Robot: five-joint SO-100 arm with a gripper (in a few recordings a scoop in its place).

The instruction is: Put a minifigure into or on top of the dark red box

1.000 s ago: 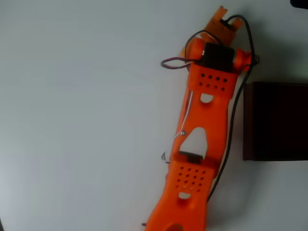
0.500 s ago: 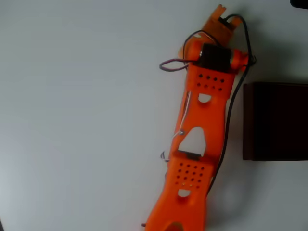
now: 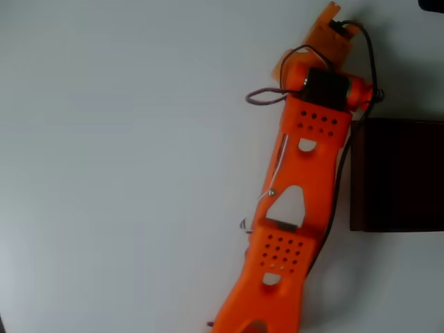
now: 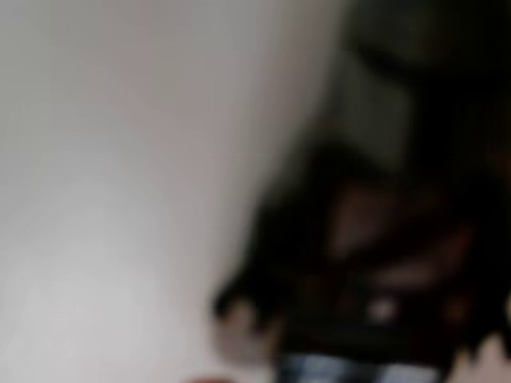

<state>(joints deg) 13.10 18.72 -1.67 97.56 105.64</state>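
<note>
In the overhead view you had the arm (image 3: 298, 208) lying up the table (image 3: 125, 166) from the bottom edge toward the top right. The dark red box (image 3: 399, 173) sat on the table at the right edge, just beside the arm's upper part, with the cable (image 3: 340, 187) running between them.

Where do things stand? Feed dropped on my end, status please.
Orange arm stretched up the table, wrist end beside the dark red box. Fingers hidden, state unknown. Wrist view too blurred to confirm the minifigure. Nothing seen blocking the box.
</note>
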